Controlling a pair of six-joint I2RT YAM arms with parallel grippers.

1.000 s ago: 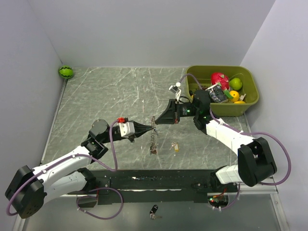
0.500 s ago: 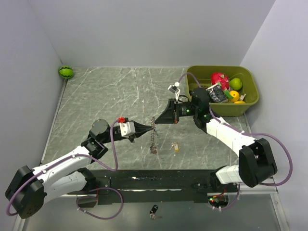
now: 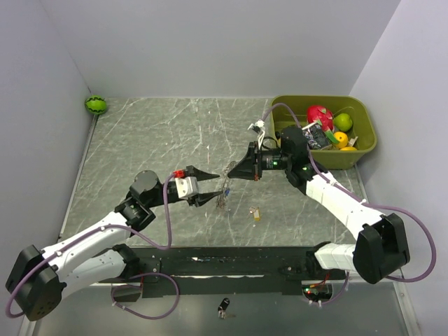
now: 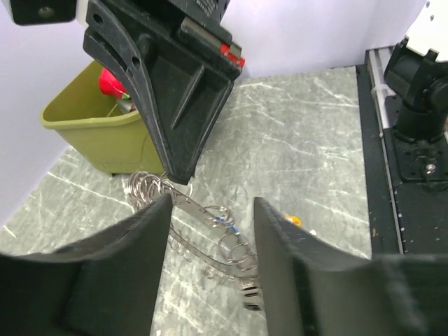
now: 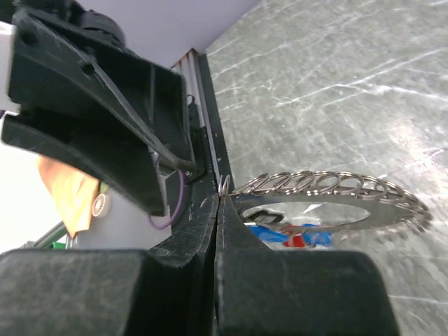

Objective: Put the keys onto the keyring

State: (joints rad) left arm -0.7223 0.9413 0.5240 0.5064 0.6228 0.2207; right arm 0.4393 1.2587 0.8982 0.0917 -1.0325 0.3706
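Top view: the right gripper (image 3: pixel 228 175) pinches the 12 o'clock rim of the thin, grey, wavy-edged keyring (image 3: pixel 222 199), with the left gripper (image 3: pixel 213 187) spread wide at its 9 o'clock and a tan key (image 3: pixel 256 214) on the marbled table (image 3: pixel 140 140) at 4 o'clock; left wrist view: the ring hangs ahead of the parted jaws; right wrist view: red and blue plastic-headed keys (image 5: pixel 294 238) show below the clamped rim.

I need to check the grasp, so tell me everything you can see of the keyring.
The keyring is a thin grey metal ring, open in the centre, its edge lined with small wire loops. The right gripper is shut on one edge, and it hangs tilted from there. The left gripper is open, fingers either side. Red and blue keys show beneath it.
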